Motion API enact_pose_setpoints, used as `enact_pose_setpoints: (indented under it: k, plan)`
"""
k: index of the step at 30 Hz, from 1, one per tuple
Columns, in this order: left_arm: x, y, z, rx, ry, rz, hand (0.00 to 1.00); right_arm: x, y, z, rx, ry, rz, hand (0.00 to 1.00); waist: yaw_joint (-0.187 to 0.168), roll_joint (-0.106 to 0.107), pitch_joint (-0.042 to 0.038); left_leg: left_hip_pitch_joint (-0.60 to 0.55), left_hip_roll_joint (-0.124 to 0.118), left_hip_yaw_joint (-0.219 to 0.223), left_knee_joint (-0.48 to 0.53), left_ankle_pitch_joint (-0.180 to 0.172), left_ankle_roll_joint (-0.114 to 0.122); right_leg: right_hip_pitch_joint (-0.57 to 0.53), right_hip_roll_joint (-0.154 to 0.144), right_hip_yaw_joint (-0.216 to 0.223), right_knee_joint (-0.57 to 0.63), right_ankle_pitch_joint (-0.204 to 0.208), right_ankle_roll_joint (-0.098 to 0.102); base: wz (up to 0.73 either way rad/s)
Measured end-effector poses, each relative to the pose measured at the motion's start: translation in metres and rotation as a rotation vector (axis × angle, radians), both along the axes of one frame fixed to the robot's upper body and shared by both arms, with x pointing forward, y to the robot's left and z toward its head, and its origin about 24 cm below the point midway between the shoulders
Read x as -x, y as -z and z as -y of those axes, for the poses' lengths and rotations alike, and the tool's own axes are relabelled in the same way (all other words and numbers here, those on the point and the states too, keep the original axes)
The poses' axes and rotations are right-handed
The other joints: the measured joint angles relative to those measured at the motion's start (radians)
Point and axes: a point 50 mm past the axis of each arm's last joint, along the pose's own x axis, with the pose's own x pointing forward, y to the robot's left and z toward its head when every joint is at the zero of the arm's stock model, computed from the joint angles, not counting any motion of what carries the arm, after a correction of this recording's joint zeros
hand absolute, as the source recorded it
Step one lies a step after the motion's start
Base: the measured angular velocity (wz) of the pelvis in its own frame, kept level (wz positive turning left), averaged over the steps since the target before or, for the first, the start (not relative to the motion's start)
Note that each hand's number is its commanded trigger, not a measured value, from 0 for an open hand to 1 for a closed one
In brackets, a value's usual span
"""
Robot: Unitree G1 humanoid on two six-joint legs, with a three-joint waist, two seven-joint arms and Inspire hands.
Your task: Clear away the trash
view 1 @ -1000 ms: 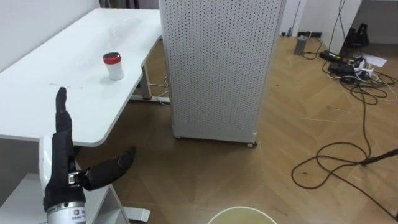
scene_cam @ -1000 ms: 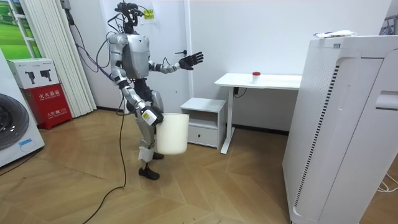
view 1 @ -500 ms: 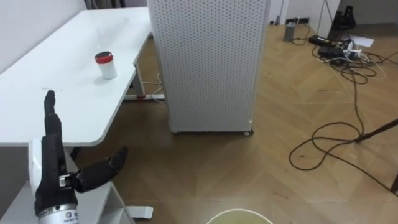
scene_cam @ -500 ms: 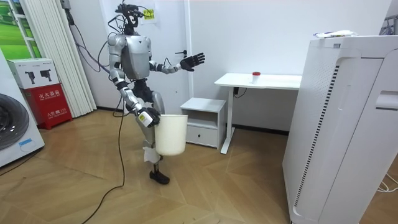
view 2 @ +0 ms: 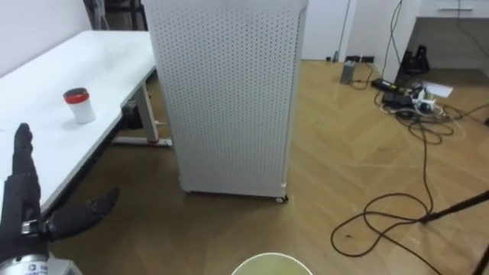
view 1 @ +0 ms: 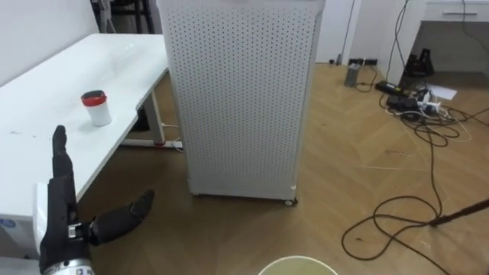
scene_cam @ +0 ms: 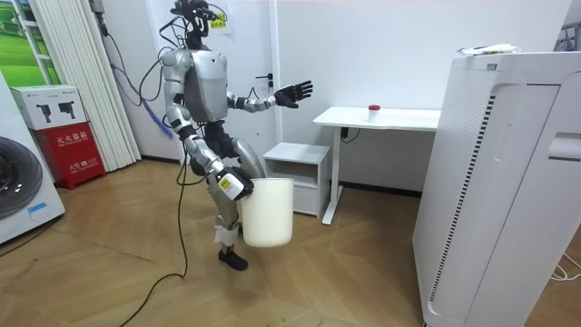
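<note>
A small white cup with a red lid (view 1: 96, 108) (view 2: 79, 105) (scene_cam: 373, 110) stands upright on the white table (view 1: 38, 107). My left hand (view 1: 59, 225) (view 2: 23, 210) is raised at the lower left, short of the cup, open with fingers straight up and thumb spread. In the room view the left hand (scene_cam: 295, 93) reaches toward the table (scene_cam: 404, 116). My right hand (scene_cam: 232, 185) hangs low at my side, gripping the rim of a white bin (scene_cam: 268, 213). The bin's rim (view 1: 298, 266) peeks in at the bottom edge.
A tall white perforated cabinet on castors (view 1: 241, 92) (scene_cam: 508, 182) stands just right of the table. Dark cables (view 1: 405, 221) loop over the wooden floor at the right. A low white drawer unit (scene_cam: 295, 173) sits by the table; a washing machine (scene_cam: 18, 195) is at the room view's left.
I have taken a step toward the table and the bin has swung forward with my right hand. The eye views have shifted with the walk. My left hand stays raised and open.
</note>
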Motion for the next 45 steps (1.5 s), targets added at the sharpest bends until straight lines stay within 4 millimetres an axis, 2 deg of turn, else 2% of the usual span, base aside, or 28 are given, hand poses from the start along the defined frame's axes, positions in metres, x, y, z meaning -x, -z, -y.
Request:
enact_pose_setpoints:
  k: [2, 3, 4, 5, 6, 8, 10, 13, 17, 24, 29, 34, 39, 42, 43, 45]
  plan:
    - [0.002, 0.000, -0.002, -0.008, -0.012, -0.002, 0.00, 0.001, 0.000, 0.001, 0.007, 0.008, -0.002, 1.00, -0.006, -0.006, -0.0039, 0.013, -0.014, 0.009, -0.235, 0.020, -0.016, 0.022, -0.007, -0.007, -0.040, -0.002, 0.005, 0.12]
    - [0.002, 0.000, -0.002, -0.009, -0.014, -0.001, 0.00, 0.001, 0.000, 0.002, 0.008, 0.006, -0.002, 1.00, -0.006, -0.005, -0.0044, 0.021, -0.014, 0.009, -0.278, 0.031, -0.018, 0.029, -0.006, -0.008, -0.046, -0.003, 0.007, 0.10]
    - [0.002, 0.000, -0.003, -0.021, -0.017, -0.001, 0.00, 0.001, 0.000, 0.003, 0.011, 0.006, -0.002, 1.00, -0.007, -0.004, -0.0064, 0.037, -0.018, 0.017, -0.339, 0.063, -0.018, 0.037, -0.006, -0.012, -0.054, -0.007, 0.014, 0.10]
    - [0.002, -0.001, -0.004, -0.032, -0.017, 0.002, 0.00, 0.002, 0.000, 0.002, 0.011, 0.008, -0.006, 1.00, -0.007, -0.009, -0.0103, 0.050, -0.033, 0.025, -0.364, 0.088, -0.011, 0.045, -0.010, -0.016, -0.059, -0.016, 0.025, 0.13]
    - [0.002, -0.001, -0.004, -0.032, -0.017, 0.001, 0.00, 0.003, 0.001, 0.002, 0.009, 0.005, -0.011, 1.00, -0.009, -0.016, -0.0116, 0.058, -0.037, 0.025, -0.374, 0.095, -0.008, 0.052, -0.017, -0.017, -0.067, -0.017, 0.028, 0.13]
    - [0.003, 0.000, -0.004, -0.029, -0.017, -0.005, 0.00, 0.009, 0.002, 0.002, 0.000, -0.003, -0.026, 1.00, -0.010, -0.030, -0.0159, 0.097, -0.070, 0.023, -0.409, 0.093, -0.002, 0.087, -0.035, -0.020, -0.100, -0.023, 0.047, 0.14]
    - [0.003, -0.001, -0.004, -0.029, -0.017, -0.002, 0.00, 0.012, 0.003, 0.002, -0.005, -0.011, -0.035, 1.00, -0.010, -0.034, -0.0202, 0.118, -0.086, 0.021, -0.421, 0.089, 0.004, 0.114, -0.044, -0.024, -0.121, -0.028, 0.058, 0.15]
    - [0.003, -0.002, -0.004, -0.031, -0.015, 0.006, 0.00, 0.012, 0.004, 0.000, -0.016, -0.027, -0.036, 1.00, -0.007, -0.032, -0.0217, 0.131, -0.101, 0.014, -0.427, 0.086, 0.010, 0.147, -0.052, -0.038, -0.155, -0.025, 0.070, 0.15]
    - [0.003, -0.006, -0.004, -0.033, -0.019, 0.025, 0.00, 0.011, 0.003, -0.001, -0.014, -0.034, -0.033, 1.00, -0.004, -0.028, -0.0206, 0.132, -0.113, -0.004, -0.443, 0.083, 0.015, 0.160, -0.055, -0.057, -0.175, -0.022, 0.076, 0.18]
    - [0.004, -0.015, -0.010, -0.035, -0.068, 0.079, 0.00, 0.013, 0.004, -0.001, 0.001, -0.053, -0.039, 1.00, 0.018, -0.027, -0.0205, 0.131, -0.121, -0.014, -0.476, 0.083, 0.015, 0.162, -0.056, -0.079, -0.200, -0.021, 0.078, 0.08]
    - [0.005, -0.019, -0.012, -0.036, -0.090, 0.105, 0.00, 0.014, 0.004, -0.001, -0.001, -0.053, -0.044, 1.00, 0.019, -0.026, -0.0201, 0.127, -0.130, -0.028, -0.493, 0.085, 0.016, 0.161, -0.061, -0.105, -0.208, -0.020, 0.080, 0.10]
    - [0.005, -0.019, -0.012, -0.035, -0.088, 0.104, 0.00, 0.016, 0.005, -0.002, -0.016, -0.067, -0.055, 1.00, 0.038, -0.027, -0.0199, 0.129, -0.135, -0.030, -0.500, 0.085, 0.017, 0.161, -0.064, -0.109, -0.208, -0.018, 0.084, 0.02]
    - [0.005, -0.019, -0.012, -0.034, -0.088, 0.103, 0.00, 0.017, 0.007, -0.007, -0.042, -0.084, -0.067, 1.00, 0.061, -0.033, -0.0180, 0.144, -0.136, -0.027, -0.526, 0.087, 0.019, 0.163, -0.067, -0.108, -0.208, -0.015, 0.088, 0.00]
    - [0.005, -0.025, -0.010, -0.038, -0.081, 0.131, 0.00, 0.020, 0.009, -0.012, -0.059, -0.081, -0.082, 1.00, 0.070, -0.045, -0.0184, 0.151, -0.138, -0.029, -0.533, 0.089, 0.022, 0.172, -0.069, -0.119, -0.201, -0.014, 0.090, 0.04]
    - [0.005, -0.026, -0.009, -0.040, -0.078, 0.137, 0.00, 0.021, 0.010, -0.014, -0.063, -0.079, -0.090, 1.00, 0.073, -0.046, -0.0175, 0.165, -0.136, -0.037, -0.544, 0.092, 0.024, 0.167, -0.073, -0.127, -0.174, -0.015, 0.093, 0.06]
    - [0.005, -0.026, -0.007, -0.040, -0.074, 0.134, 0.00, 0.025, 0.011, -0.013, -0.060, -0.076, -0.098, 1.00, 0.070, -0.035, -0.0152, 0.185, -0.123, -0.091, -0.548, 0.094, 0.024, 0.127, -0.086, -0.118, -0.074, -0.023, 0.141, -0.02]
